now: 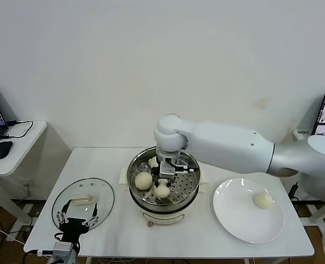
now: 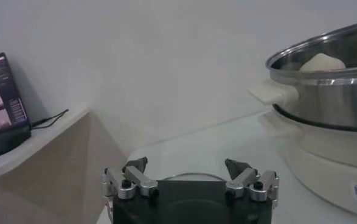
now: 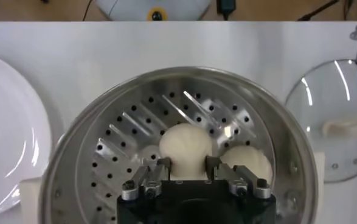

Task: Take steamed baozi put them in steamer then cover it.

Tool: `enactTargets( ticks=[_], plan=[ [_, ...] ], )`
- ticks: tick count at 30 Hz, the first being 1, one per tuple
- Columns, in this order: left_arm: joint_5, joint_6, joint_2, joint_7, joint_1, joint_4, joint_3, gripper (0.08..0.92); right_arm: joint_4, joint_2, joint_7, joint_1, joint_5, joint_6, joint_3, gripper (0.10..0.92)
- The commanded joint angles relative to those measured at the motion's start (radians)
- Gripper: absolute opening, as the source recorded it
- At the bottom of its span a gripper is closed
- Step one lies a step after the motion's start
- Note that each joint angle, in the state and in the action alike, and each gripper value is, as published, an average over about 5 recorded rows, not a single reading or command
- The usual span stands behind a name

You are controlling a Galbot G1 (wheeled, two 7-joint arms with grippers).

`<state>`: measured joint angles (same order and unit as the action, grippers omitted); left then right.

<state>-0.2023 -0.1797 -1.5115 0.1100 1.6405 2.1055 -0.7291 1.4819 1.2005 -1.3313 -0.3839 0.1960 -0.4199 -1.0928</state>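
- While the right arm reaches across from the robot's right, the right gripper [image 1: 167,171] is down inside the steamer [image 1: 191,193], clenched on a baozi [image 3: 185,144] just above the perforated tray [image 3: 129,143].
- From the wrist, its fingers [image 3: 162,165] press that bun on both sides.
- A second bun [image 1: 143,180] sits on the tray to the robot's left of the held one, and a third [image 1: 162,191] lies toward the far side.
- One last bun [image 1: 263,199] waits on the white plate [image 1: 233,220], to the steamer's right on the white table [image 1: 206,242].
- Over on the left, the glass cover [image 1: 104,193] lies flat on the table, cream handle up.
- Left gripper [image 1: 77,218] hangs over the cover's near edge, jaws spread wide, gripping nothing.
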Motion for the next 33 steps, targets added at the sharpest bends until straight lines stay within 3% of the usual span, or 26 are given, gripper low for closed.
enactTargets(
  ticks=[1, 9, 22, 25, 29, 33],
  plan=[
    [-0.001, -0.002, 0.0, 0.001, -0.003, -0.005, 0.002, 0.823, 0.031, 0.007, 0.004, 0.03, 0.004, 0.001, -0.007, 0.395],
    [-0.004, -0.002, -0.001, 0.003, -0.009, -0.013, 0.007, 0.823, 0.005, 0.009, 0.011, 0.051, 0.044, -0.002, 0.008, 0.414],
    [-0.01, -0.003, -0.001, 0.005, -0.017, -0.03, 0.013, 0.823, 0.054, -0.062, 0.018, 0.003, -0.022, 0.051, 0.072, 0.763],
    [-0.011, -0.003, 0.001, 0.007, -0.019, -0.033, 0.015, 0.823, 0.079, -0.122, 0.014, -0.022, -0.05, 0.076, 0.109, 0.811],
    [-0.009, -0.005, 0.007, 0.012, -0.02, -0.033, 0.016, 0.823, 0.097, -0.228, 0.0, -0.055, -0.132, 0.155, 0.171, 0.822],
    [-0.002, -0.008, 0.016, 0.02, -0.019, -0.03, 0.017, 0.823, 0.1, -0.355, 0.003, -0.071, -0.247, 0.335, 0.22, 0.823]
  ],
)
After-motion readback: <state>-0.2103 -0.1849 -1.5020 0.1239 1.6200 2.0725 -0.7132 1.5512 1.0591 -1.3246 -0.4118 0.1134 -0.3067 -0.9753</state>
